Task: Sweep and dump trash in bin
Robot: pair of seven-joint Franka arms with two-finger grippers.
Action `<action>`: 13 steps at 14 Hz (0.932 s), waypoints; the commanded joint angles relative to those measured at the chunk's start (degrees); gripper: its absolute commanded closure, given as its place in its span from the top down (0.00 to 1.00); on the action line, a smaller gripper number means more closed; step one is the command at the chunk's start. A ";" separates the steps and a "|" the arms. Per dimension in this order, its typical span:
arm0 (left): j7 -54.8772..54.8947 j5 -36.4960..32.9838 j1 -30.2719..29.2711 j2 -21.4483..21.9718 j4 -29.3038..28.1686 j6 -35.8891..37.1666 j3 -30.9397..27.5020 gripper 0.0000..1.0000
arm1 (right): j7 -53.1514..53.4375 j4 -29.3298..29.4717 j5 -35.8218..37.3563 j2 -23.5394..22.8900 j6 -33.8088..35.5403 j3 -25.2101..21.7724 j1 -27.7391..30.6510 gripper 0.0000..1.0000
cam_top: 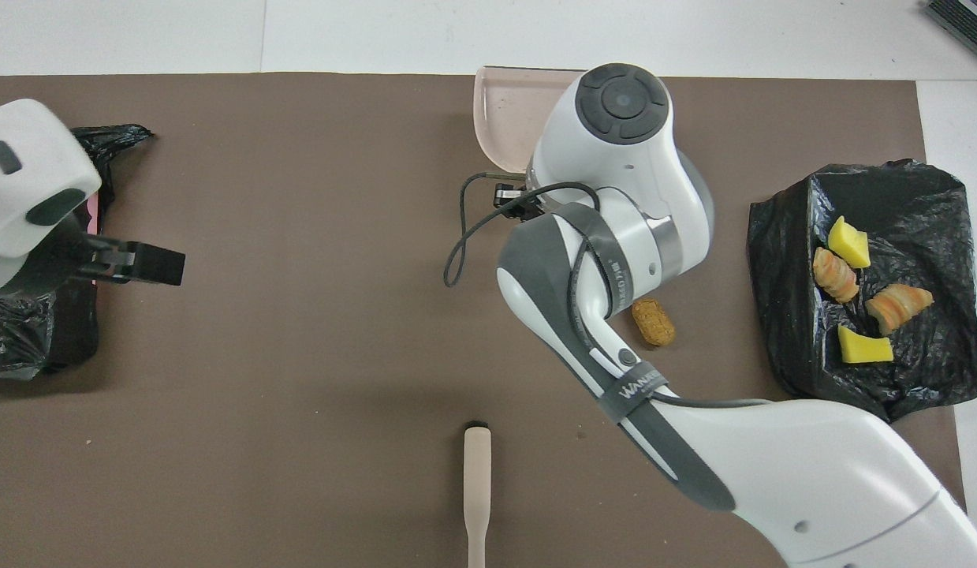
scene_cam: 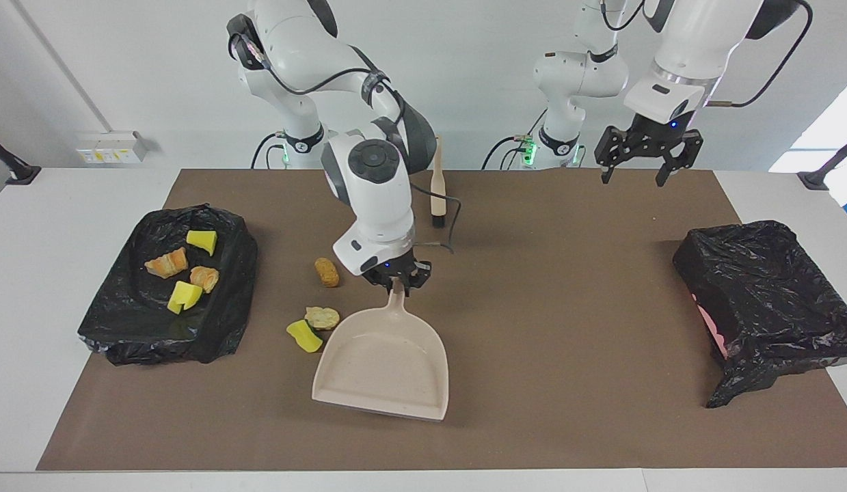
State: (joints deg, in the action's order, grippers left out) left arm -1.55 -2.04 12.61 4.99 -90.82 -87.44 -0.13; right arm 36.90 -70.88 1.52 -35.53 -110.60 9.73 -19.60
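Right gripper [scene_cam: 396,279] is clamped on the handle of the beige plastic dustpan [scene_cam: 385,369], pan held above the brown mat.

Three loose scraps lie below and to the side of the pan, toward the right arm's end:
- yellow sponge chunk [scene_cam: 304,336]
- pale bread lump [scene_cam: 322,317], well below the pan's side wall
- tan peanut-shaped lump [scene_cam: 327,271], nearer the robots

The pan mouth faces away from the robots, so the scraps sit off its side, not at the mouth. I'd re-aim it.

The beige black-bristled hand brush [scene_cam: 437,193] lies untouched, long axis toward the robots. Left gripper [scene_cam: 648,158] is moving, spread wide, raised over its own end.

Four scraps sit in the black-bagged bin [scene_cam: 226,321].

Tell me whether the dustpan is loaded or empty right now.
Empty. The dustpan shows a bare beige floor, held by its handle in the right gripper; three scraps lie on the mat below and to one side.
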 commanded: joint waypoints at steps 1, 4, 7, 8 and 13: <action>4.26 0.11 -1.97 2.22 -0.67 5.52 0.65 1.00 | 1.85 5.58 -2.39 -6.64 -3.64 2.74 -0.35 0.00; 4.27 0.11 -2.41 2.57 -0.59 4.83 -1.98 1.00 | 1.77 5.23 -3.54 -7.97 -4.97 4.24 -0.53 0.00; 8.20 1.07 -4.69 1.44 0.02 3.25 -2.95 1.00 | 1.59 3.39 -4.41 -8.50 -6.37 4.86 -0.70 0.00; 10.05 1.08 -5.13 0.47 1.51 3.33 -2.95 1.00 | 1.68 2.60 -5.37 -8.50 -7.16 4.94 -0.96 0.00; 10.60 1.08 -6.19 -2.52 6.00 4.12 -3.04 1.00 | 1.59 0.58 -5.91 -7.97 -7.96 4.95 -2.11 0.29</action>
State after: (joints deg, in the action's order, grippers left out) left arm 7.82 -1.70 7.45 4.39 -87.76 -83.70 -3.55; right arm 38.23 -68.46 -3.31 -44.10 -116.22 14.25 -22.06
